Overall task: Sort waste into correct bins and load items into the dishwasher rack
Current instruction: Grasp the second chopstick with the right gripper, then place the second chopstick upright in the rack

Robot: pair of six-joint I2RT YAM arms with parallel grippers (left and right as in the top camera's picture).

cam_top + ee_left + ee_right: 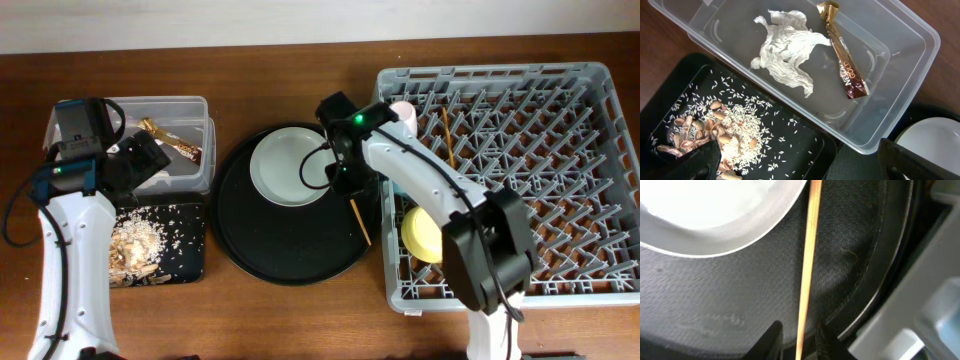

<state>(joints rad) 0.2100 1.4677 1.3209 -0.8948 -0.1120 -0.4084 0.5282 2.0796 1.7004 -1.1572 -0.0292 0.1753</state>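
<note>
My right gripper (345, 182) is a little above the round black tray, at the right rim of the pale plate (290, 166). In the right wrist view its fingertips (799, 330) straddle a thin wooden chopstick (807, 255), open only narrowly with a small gap on each side. That chopstick (359, 220) lies on the tray's right edge. Another chopstick (448, 138), a pink cup (402, 112) and a yellow bowl (424, 232) sit in the grey dishwasher rack (580, 180). My left gripper (802, 162) hangs wide open and empty above the clear box. The clear box (900, 60) holds white tissue (785, 50) and a gold-brown wrapper (842, 60).
The large round black tray (290, 240) lies between the bins and the rack, touching the rack's left wall. The rack's wall (935, 295) rises close to the right of my right fingers. The clear box stands just behind the black scrap tray (190, 250).
</note>
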